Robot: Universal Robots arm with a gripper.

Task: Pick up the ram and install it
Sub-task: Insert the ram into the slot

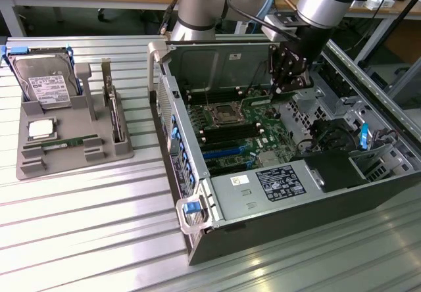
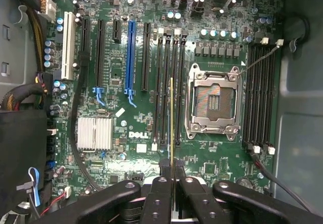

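Gripper (image 2: pixel 171 176) pinches the ram (image 2: pixel 171 118), seen edge-on, chips hidden.

A ribbed metal table (image 1: pixel 79 226) carries a grey parts holder (image 1: pixel 66 148) and an open computer case (image 1: pixel 283 173).

The ram (image 2: pixel 172 118) shows a thin gold-coloured edge, pinched between matt black fingers (image 2: pixel 159 196). The motherboard (image 2: pixel 151 113) is glossy green board with a ribbed silver metal heatsink (image 2: pixel 95 133) at 8 o'clock. The table (image 1: pixel 85 226) is ribbed, brushed metal.
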